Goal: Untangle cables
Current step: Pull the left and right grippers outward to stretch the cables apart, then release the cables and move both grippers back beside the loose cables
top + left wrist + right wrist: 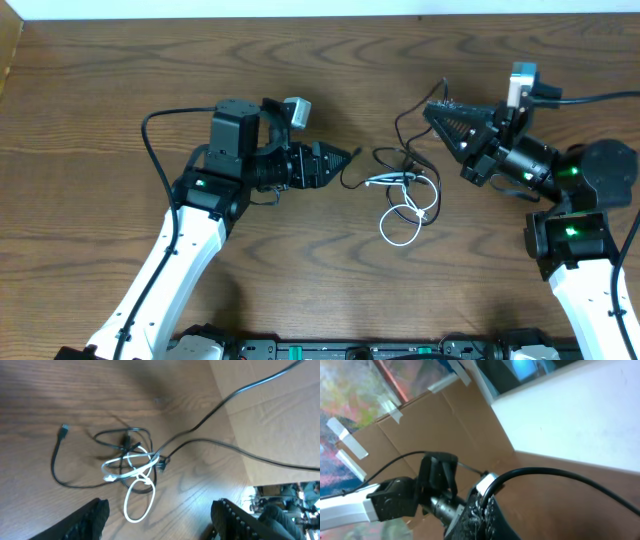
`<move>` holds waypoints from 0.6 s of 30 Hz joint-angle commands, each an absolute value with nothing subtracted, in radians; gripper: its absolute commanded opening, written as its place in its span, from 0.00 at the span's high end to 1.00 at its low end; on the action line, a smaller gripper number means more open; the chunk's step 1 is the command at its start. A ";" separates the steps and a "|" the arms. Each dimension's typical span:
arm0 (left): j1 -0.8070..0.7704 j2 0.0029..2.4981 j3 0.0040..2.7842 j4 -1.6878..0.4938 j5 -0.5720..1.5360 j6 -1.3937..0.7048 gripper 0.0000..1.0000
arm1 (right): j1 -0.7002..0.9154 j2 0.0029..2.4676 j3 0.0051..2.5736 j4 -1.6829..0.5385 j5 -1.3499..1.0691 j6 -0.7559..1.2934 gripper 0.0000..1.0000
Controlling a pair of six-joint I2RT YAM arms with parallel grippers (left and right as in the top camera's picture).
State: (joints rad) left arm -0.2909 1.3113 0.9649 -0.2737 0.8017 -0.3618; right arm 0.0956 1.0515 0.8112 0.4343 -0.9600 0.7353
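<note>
The cables [403, 190] lie tangled at the table's middle: a black cord looped through a white cord whose loop [398, 228] points toward the front. In the left wrist view the tangle [131, 460] lies ahead, with a white loop [138, 502] nearest and a black plug end [64, 430] off to the left. My left gripper [352, 158] hovers just left of the tangle, open, with nothing between its fingers [96, 516]. My right gripper [433, 108] is lifted at the tangle's right, shut on a black cable [555, 474] that runs down to the tangle.
A cardboard wall [272, 407] stands past the table's right edge. The left arm [395, 500] shows in the right wrist view in front of more taped cardboard [445, 425]. Thick black robot wires run beside both arms [152, 150].
</note>
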 commanded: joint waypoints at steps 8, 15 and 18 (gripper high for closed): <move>-0.299 1.313 0.971 -0.387 0.742 -0.318 0.29 | 0.092 1.077 0.817 -0.481 0.165 0.664 0.99; -0.299 1.313 0.969 -0.494 0.619 -0.307 0.29 | 0.082 1.150 0.817 -0.636 0.341 0.657 0.60; -0.299 1.320 0.965 -0.495 0.611 -0.307 0.29 | 0.083 1.166 0.817 -0.618 0.110 0.587 0.51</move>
State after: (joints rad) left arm -0.2977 1.3113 0.9649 -0.4931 0.6582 -0.3313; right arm 0.0822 1.1538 0.8135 -0.6277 0.2073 0.6552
